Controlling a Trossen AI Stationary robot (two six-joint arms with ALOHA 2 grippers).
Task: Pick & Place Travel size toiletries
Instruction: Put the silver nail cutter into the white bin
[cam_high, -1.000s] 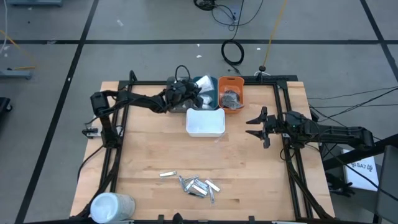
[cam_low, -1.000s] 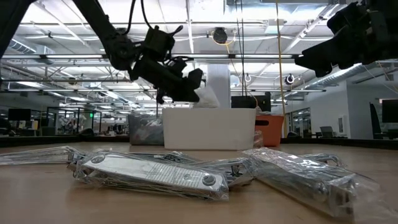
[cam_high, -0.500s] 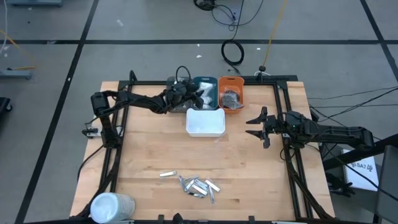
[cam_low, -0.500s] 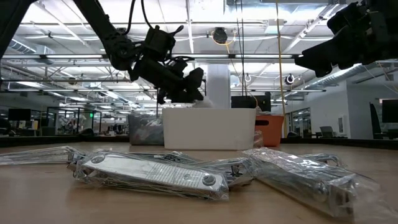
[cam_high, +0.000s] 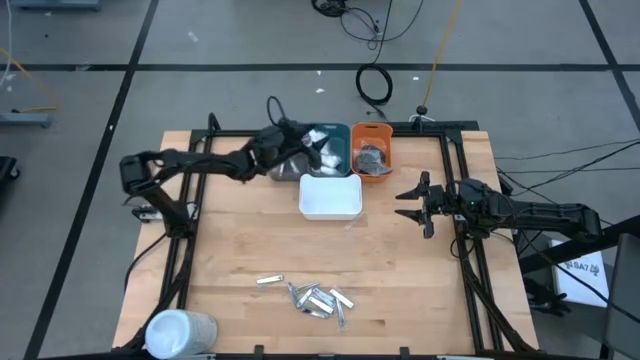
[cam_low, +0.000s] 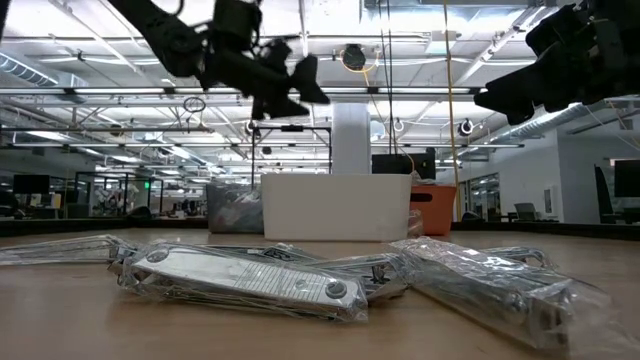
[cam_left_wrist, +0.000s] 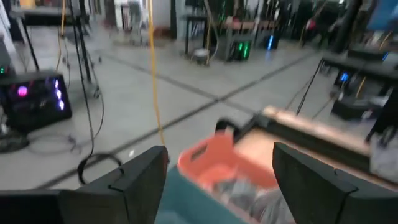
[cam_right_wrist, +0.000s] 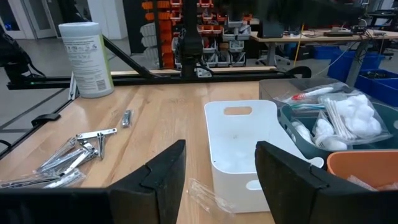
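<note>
1. The table (cam_high: 240, 250) fills the middle of the high view, with four trays grouped at its upper centre: a grey tray (cam_high: 283, 172), a teal tray (cam_high: 337, 131), an orange tray (cam_high: 371, 129) and, just below them, a white tray (cam_high: 330, 197).
2. The big white cylinder (cam_high: 180, 331) lies at the lower left corner of the table.
3. The left gripper (cam_high: 297, 143) hovers over the grey and teal trays at upper centre, its fingers (cam_left_wrist: 134, 180) spread wide with nothing between them.
4. The right gripper (cam_high: 412, 203) waits at the right of the frame, level with the white tray and apart from it, its fingers (cam_right_wrist: 163, 169) parted and empty.
5. The silver sachets (cam_high: 318, 299) lie in a loose pile at lower centre of the table, well apart from both grippers; their long axes run in mixed directions, mostly slanted.
6. One separate sachet (cam_high: 268, 280) lies just left of the pile, lengthwise left to right.
7. White toiletries (cam_high: 327, 150) rest in the teal tray, just beside the left gripper.
</note>
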